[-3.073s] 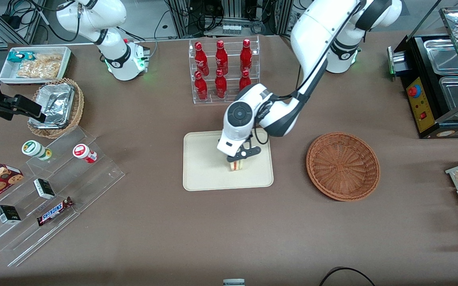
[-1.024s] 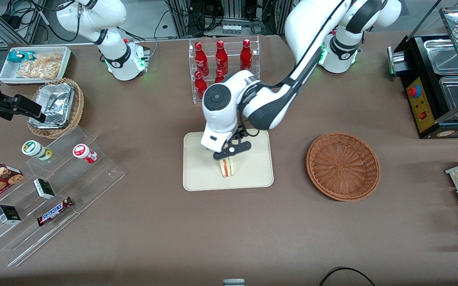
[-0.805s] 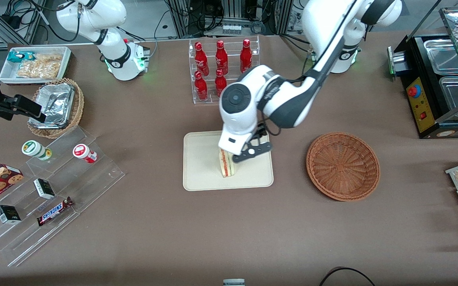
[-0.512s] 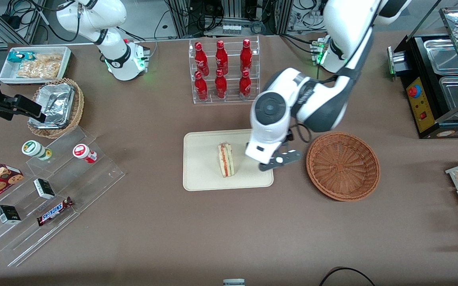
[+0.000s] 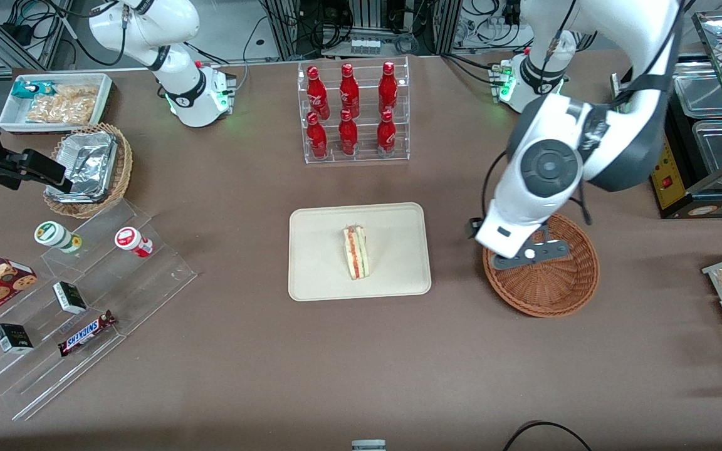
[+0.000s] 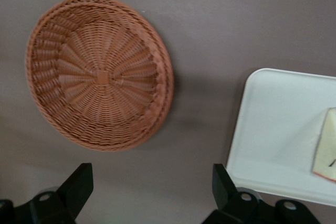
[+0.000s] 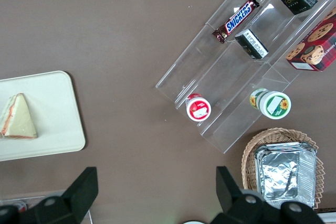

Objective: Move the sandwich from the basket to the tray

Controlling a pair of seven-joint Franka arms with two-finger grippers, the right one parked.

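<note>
- Sandwich: pale triangular wedge standing on edge near the tray's middle, its red, green and yellow filling facing up.
- Tray: flat cream rectangle with rounded corners, lying on the worktop.
- Basket: round reddish-brown wicker bowl, empty, beside the tray toward the working arm's end.
- End effector: hangs above the basket, fingers spread, holding nothing.

The front camera looks down steeply on my whole tabletop from high up. My left wrist camera rides above my claw, spread wide, facing straight down — closer in, taking in the basket and a tray corner. The parked wrist camera also faces down; all three share the tray and sandwich.
</note>
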